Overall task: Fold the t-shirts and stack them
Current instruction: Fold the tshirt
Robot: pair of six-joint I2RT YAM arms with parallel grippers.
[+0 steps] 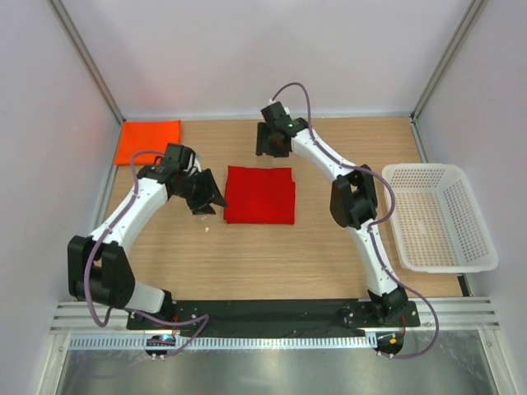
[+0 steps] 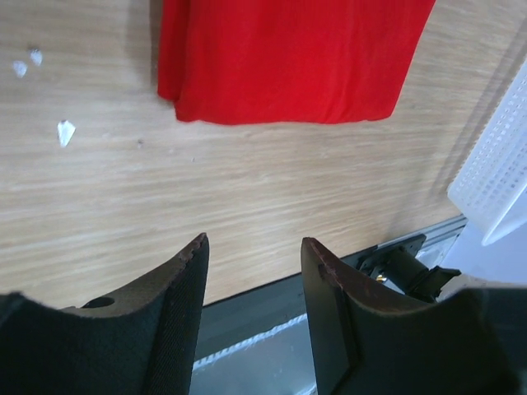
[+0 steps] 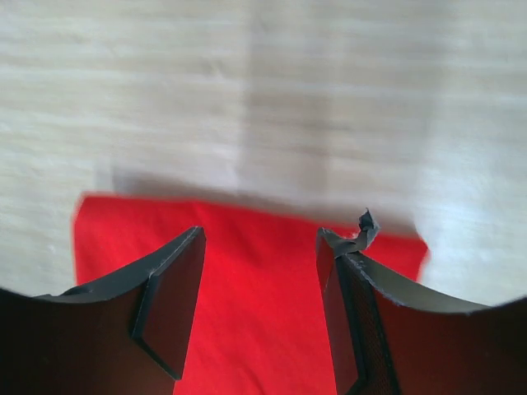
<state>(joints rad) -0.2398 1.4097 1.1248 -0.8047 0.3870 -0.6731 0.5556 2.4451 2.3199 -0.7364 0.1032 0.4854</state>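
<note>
Your left gripper (image 1: 216, 200) has its jaws apart with nothing between them. The red t-shirt (image 1: 260, 195) lies folded flat on the wooden table (image 1: 288, 255) just past their tips, and a few small white scraps (image 2: 64, 132) lie on the wood ahead and off to one side of those jaws. Your right gripper (image 1: 273, 148) also has its jaws apart and holds nothing, and it hangs over the far edge of that same red shirt. The orange t-shirt (image 1: 148, 141) lies folded in the far left corner, well apart from both pairs of jaws, and the white mesh basket (image 1: 432, 218) sits on the right side of the table, well apart from them too.
</note>
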